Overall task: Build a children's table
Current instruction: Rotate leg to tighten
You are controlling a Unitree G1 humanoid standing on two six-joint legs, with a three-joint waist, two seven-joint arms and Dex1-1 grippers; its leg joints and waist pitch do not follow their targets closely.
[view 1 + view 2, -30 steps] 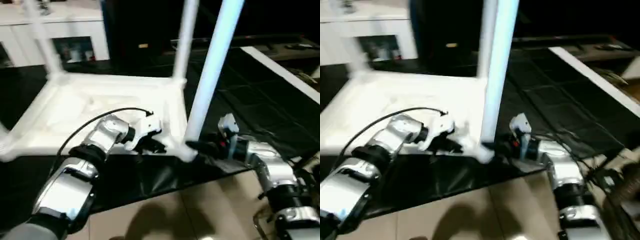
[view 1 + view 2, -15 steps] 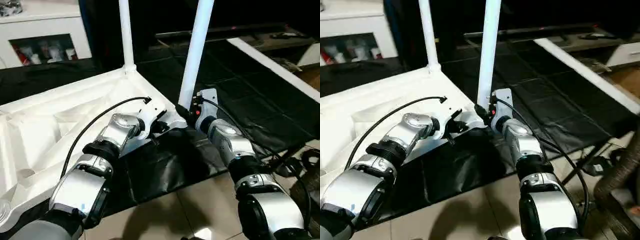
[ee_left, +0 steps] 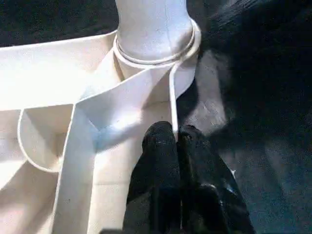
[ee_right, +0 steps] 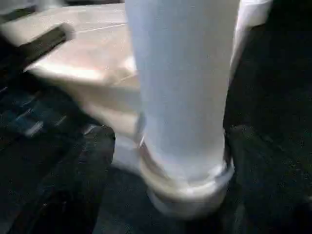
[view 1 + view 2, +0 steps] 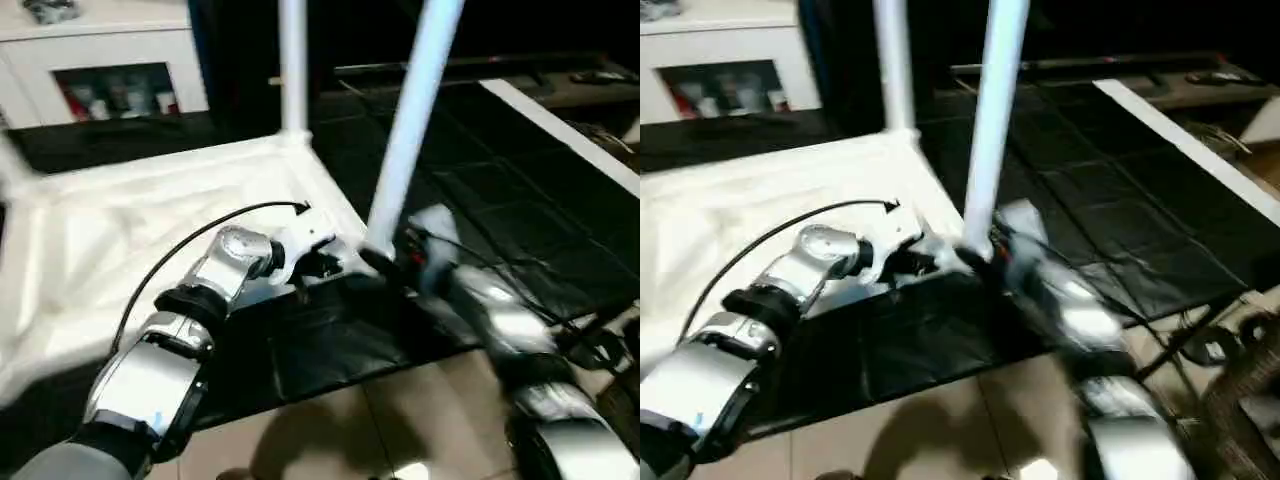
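Seating the near right round tapered white leg (image 5: 410, 120) in its corner socket of the white rectangular children's table (image 5: 150, 230), laid upside down on the black mat (image 5: 520, 200), ribbed underside up. Bracing that corner with the left gripper (image 3: 174, 134), black fingers pressed together on the thin frame rim just left of the socket, and straddling the leg's base with the right gripper (image 5: 385, 265), fingers spread wide on either side, contact too blurred to tell. Next, probably: close on the leg and twist it fully home, holding the frame steady against the turn.
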